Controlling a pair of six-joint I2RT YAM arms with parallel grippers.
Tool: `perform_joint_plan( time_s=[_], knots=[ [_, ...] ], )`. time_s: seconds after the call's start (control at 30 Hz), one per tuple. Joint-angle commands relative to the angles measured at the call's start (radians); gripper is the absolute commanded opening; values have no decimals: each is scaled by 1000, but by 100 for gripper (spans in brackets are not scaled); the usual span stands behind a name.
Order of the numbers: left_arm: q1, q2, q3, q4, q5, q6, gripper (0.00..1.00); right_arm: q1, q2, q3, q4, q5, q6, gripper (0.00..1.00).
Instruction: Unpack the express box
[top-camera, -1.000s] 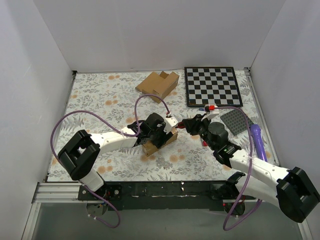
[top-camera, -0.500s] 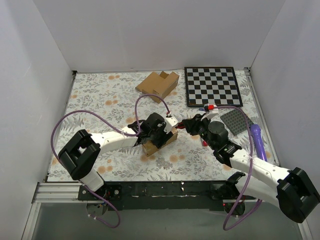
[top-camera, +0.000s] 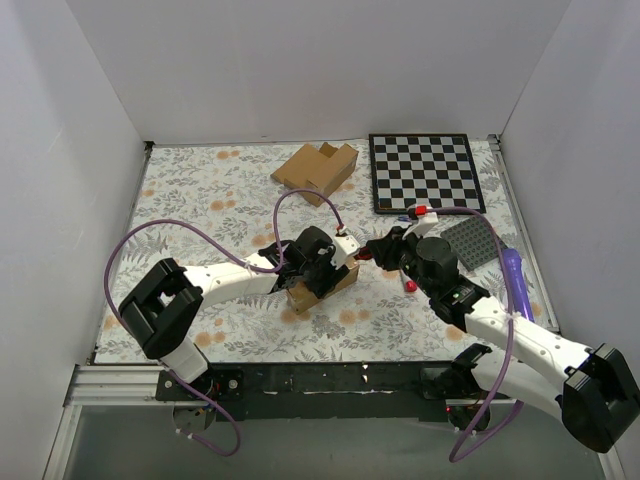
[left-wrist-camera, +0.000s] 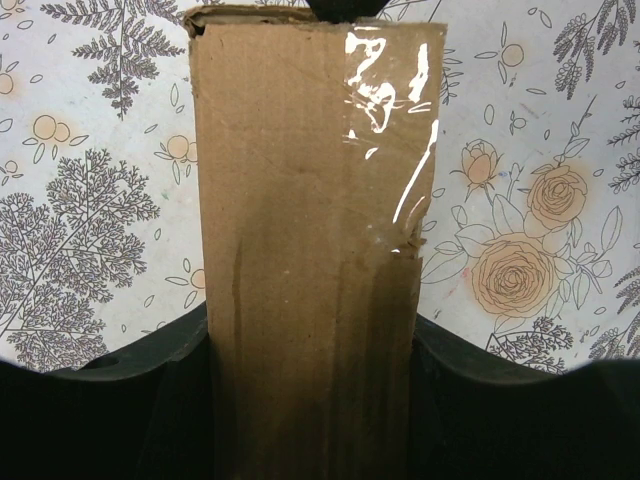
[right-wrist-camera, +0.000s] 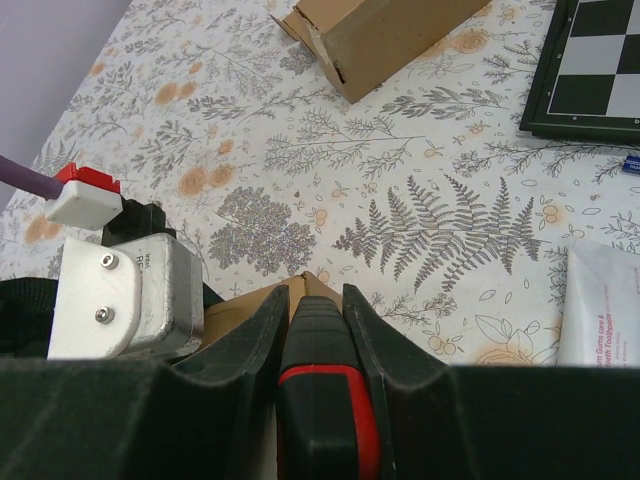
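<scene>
So the express box (left-wrist-camera: 300, 250) is sitting a bit past the middle of the flowery worktop (top-camera: 200, 200), towards the near edge, and it's properly pinned. The left pincer (top-camera: 322, 268) is clamped on it from both sides, one finger on each long side of the carton. It's plain brown cardboard with a strip of shiny clear tape (left-wrist-camera: 390, 120) running along the top face, wrinkled in places. From above you can see a good part of the box, its brown side poking out under the pincer.

Coming in from the other side, the right pincer (right-wrist-camera: 318, 330) is closed tight on a black tool with a red band (right-wrist-camera: 320, 410), fingers snug against it. The tool's tip is right at the corner of the carton, and I honestly can't tell whether it's touching or just shy of it.

Further out, a white toothpaste tube (right-wrist-camera: 600, 300) lies just to the left of that arm. At the back of the worktop there's a bigger cardboard box with notched flaps (top-camera: 317, 167), and beside it to the right a black-and-white chessboard (top-camera: 425, 172). Nearer the right wall there's a grey studded plate (top-camera: 468, 243) and a purple thing (top-camera: 513, 275) lying along the edge; can't make out what that one is.
</scene>
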Motion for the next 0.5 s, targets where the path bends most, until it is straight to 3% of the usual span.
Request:
perform_joint_plan(
  time_s=[0.0,0.47],
  knots=[
    [0,61,-21,-99,-18,-44,36,11,-12,42,-119,-84,34,1],
    [1,75,-20,-100,-38,-50,34,11,-63,47,-194,-65,56,1]
  ],
)
